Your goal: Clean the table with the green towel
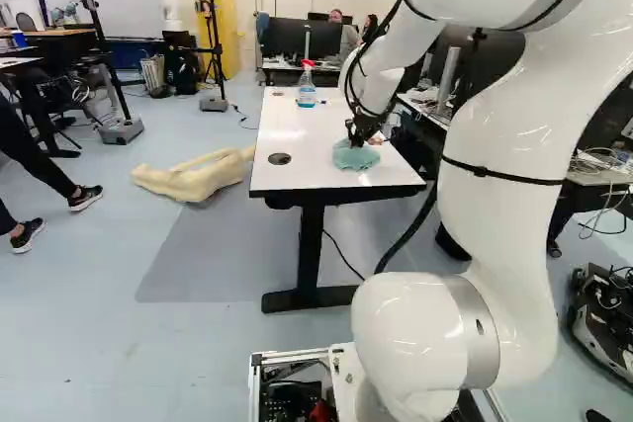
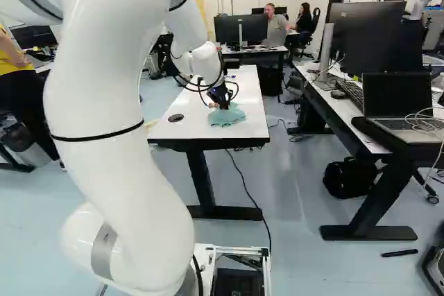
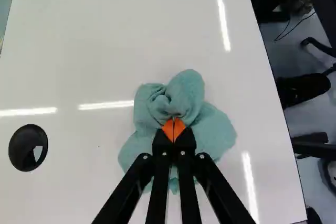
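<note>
In the right base view my gripper [image 2: 222,103] points down at the near part of the white table [image 2: 189,128], on the green towel [image 2: 227,116]. The left base view has the same towel [image 1: 355,154] bunched near the table's right edge. Seen from the wrist, the gripper [image 3: 174,129] is closed with its orange pads together, pinching the towel's gathered middle. Folds of towel [image 3: 212,129] spread around the fingers and lie on the tabletop. The pinched cloth between the tips is mostly hidden.
A spray bottle [image 1: 307,86] with a red top stands at the table's far part. A round black grommet [image 3: 28,147] is set in the tabletop. Right of the table, a desk [image 2: 347,112] holds monitors and a laptop. A beige limb-shaped object [image 1: 193,175] lies on the floor.
</note>
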You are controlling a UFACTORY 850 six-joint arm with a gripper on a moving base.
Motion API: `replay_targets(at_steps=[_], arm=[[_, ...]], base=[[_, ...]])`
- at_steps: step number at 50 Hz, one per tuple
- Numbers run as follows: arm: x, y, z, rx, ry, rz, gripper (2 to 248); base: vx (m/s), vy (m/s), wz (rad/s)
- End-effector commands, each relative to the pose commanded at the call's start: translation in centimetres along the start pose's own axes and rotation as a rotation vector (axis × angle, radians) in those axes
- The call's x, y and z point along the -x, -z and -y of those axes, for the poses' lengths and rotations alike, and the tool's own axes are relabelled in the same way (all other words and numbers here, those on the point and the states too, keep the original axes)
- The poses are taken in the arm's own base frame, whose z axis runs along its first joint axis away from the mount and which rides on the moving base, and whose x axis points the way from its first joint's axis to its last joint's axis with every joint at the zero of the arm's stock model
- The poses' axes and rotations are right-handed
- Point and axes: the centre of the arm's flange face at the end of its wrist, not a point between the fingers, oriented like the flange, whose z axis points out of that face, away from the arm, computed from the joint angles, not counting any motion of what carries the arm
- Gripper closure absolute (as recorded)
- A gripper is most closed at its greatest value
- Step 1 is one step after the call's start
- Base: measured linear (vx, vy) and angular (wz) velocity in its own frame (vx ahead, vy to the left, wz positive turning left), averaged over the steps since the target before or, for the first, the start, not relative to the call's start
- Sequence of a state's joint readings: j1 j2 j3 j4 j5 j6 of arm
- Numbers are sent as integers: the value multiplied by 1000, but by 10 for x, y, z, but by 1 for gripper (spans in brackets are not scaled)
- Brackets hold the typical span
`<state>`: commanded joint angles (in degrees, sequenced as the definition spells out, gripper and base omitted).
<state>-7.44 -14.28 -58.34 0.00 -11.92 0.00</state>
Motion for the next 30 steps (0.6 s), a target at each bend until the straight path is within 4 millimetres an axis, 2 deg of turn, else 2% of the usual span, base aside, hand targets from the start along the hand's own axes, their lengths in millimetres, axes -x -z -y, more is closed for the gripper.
replay_targets(at_steps=[30], arm=[[-9, 39, 0, 0, 0, -69, 230]], base=[[0, 0, 0]])
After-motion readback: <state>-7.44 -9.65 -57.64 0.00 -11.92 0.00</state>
